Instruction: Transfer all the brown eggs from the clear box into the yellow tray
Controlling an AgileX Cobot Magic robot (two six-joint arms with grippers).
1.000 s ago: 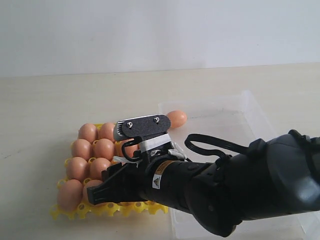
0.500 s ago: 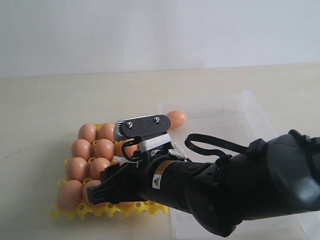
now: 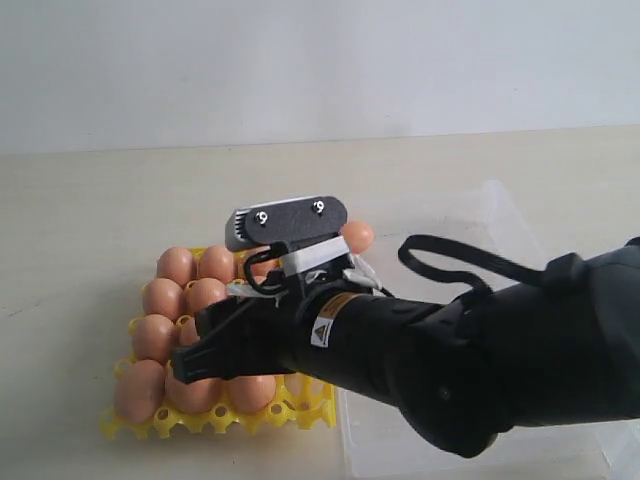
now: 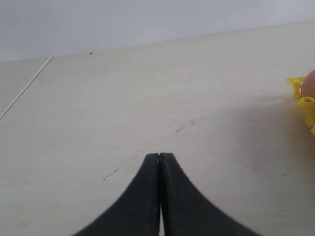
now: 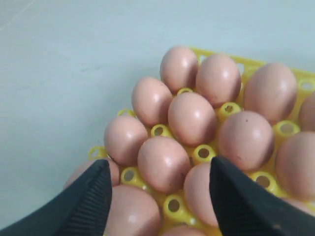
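The yellow tray (image 3: 215,420) lies at the front left with several brown eggs (image 3: 207,297) in its cups. One more brown egg (image 3: 357,236) shows at the far left corner of the clear box (image 3: 500,200), most of which my right arm hides. My right gripper (image 3: 200,345) hovers open over the tray's front rows. In the right wrist view it (image 5: 157,167) is spread above seated eggs (image 5: 192,118) and yellow pegs (image 5: 204,153), holding nothing. My left gripper (image 4: 160,156) is shut and empty above bare tabletop, with a tray corner (image 4: 305,103) at the view's edge.
The light wooden table (image 3: 120,200) runs back to a white wall (image 3: 300,60). My bulky right arm (image 3: 480,360) lies across the box and the tray's right side. A thin seam (image 4: 24,88) crosses the table in the left wrist view.
My right arm has lifted slightly over the tray. Eggs in the front row that it covered before now show beneath its fingers. The egg in the box has not moved.
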